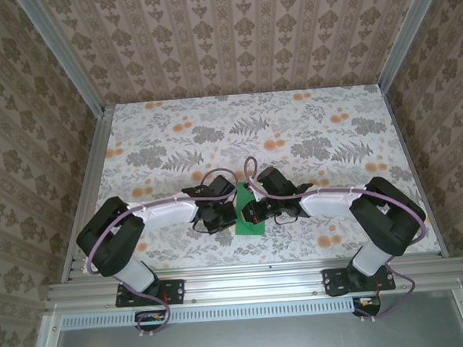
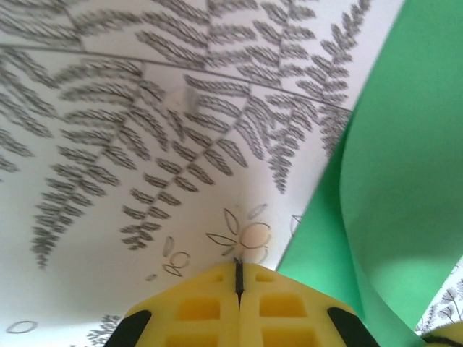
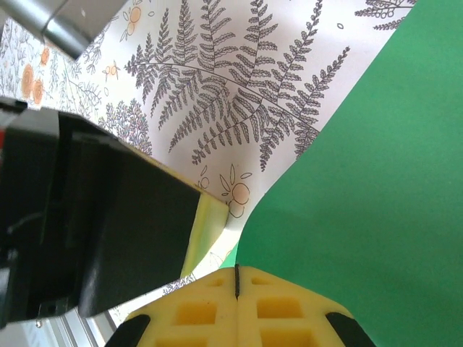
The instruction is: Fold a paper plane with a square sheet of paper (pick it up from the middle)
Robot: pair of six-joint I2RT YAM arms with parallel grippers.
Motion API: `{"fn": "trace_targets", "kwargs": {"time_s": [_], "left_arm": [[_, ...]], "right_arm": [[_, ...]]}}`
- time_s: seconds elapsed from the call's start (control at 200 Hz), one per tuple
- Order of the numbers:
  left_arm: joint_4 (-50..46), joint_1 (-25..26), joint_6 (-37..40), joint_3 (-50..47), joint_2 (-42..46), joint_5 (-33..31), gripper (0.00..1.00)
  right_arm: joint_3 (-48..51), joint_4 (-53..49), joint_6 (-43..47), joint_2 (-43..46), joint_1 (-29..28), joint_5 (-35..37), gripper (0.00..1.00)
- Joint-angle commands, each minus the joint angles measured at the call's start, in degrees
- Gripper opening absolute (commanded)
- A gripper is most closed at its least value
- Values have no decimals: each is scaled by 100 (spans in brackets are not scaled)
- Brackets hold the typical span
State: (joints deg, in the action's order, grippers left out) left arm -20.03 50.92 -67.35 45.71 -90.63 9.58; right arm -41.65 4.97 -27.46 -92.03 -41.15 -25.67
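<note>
Our left hand (image 2: 238, 271) is shut tight. Its yellow pads press together with nothing between them. The square sheet of paper (image 2: 405, 166) curls up just beside it, on its right. Our right hand (image 3: 237, 275) is shut too. The green paper's edge runs right into the crack between its pads, so it looks pinched there. From above, the paper sits between the two hands, near the front of the flowery desk (image 1: 213, 135).

top view, frame centre: left gripper (image 1: 229, 215) and right gripper (image 1: 254, 212) cover much of the green paper (image 1: 250, 226); both wrist views cut it off at the right edge.
</note>
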Motion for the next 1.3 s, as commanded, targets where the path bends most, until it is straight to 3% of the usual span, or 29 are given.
{"fn": "trace_targets", "kwargs": {"time_s": [0.0,0.28,0.4,0.545,0.955,1.13,1.295], "left_arm": [[443,177,-447,-226,331,214,0],[1050,350,-1143,-718,662,62,0],[1085,331,-1027,-627,457,269,0],[1801,321,-1305,-879,239,496,0],[661,31,-762,-801,66,55,0],[545,-269,-293,-665,89,209,0],[132,-346,128,-422,76,157,0]], "right_arm": [[121,294,-279,89,19,84,5],[235,439,-431,168,21,170,5],[231,465,-444,174,32,168,5],[227,463,-462,168,30,150,5],[199,363,-435,386,124,145,5],[374,843,-682,270,116,145,5],[296,567,-387,74,129,289,5]]}}
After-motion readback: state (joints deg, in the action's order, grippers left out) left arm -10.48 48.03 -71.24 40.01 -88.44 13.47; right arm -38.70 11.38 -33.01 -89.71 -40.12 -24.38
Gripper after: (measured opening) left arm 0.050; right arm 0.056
